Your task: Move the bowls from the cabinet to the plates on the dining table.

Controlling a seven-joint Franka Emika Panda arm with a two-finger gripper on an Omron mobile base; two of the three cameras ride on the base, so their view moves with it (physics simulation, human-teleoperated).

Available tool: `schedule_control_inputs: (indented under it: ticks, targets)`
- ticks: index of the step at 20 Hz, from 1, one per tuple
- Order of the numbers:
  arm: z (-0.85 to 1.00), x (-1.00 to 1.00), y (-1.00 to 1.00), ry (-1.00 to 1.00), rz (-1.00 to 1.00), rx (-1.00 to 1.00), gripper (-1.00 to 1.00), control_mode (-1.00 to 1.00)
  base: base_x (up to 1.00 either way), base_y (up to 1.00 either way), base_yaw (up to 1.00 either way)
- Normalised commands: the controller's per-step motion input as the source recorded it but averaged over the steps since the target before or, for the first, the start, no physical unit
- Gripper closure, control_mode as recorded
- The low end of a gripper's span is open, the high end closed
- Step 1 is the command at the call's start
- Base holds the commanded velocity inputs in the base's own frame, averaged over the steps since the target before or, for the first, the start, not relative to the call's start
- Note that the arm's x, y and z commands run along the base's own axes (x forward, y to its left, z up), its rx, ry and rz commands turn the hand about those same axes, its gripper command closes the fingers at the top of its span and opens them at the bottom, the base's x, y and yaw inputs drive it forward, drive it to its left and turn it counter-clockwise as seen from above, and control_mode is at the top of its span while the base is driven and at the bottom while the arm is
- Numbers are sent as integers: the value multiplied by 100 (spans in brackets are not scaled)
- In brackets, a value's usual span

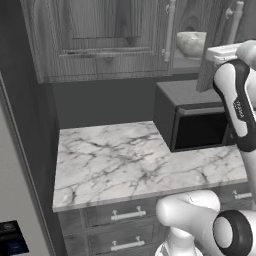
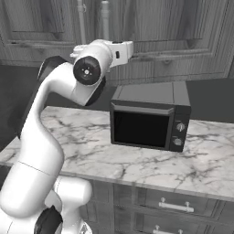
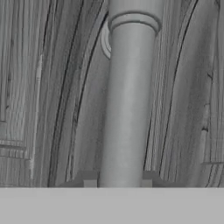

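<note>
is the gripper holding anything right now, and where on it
The gripper is shut on the cabinet door's silver bar handle, gripping the shaft below its mounting collar, one fingertip on either side.

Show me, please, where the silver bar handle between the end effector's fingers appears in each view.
Left base view: bar handle, top right.
Right base view: top, left of centre.
Hand view: centre, between the end effector tips.
Shared landmark: the grey wood-grain cabinet carrying it.
</note>
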Motion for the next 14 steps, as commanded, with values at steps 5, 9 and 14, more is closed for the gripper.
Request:
schedule_control_inputs:
  ticks: [5,9,14]
  targets:
    - [48,-72,-26,-17,1,3,-100,-100,0,0,0]
    - [51,-75,-27,-16,0,4,-100,-100,0,0,0]
    - [10,-61,16,-6,0,0,-100,-100,0,0,0]
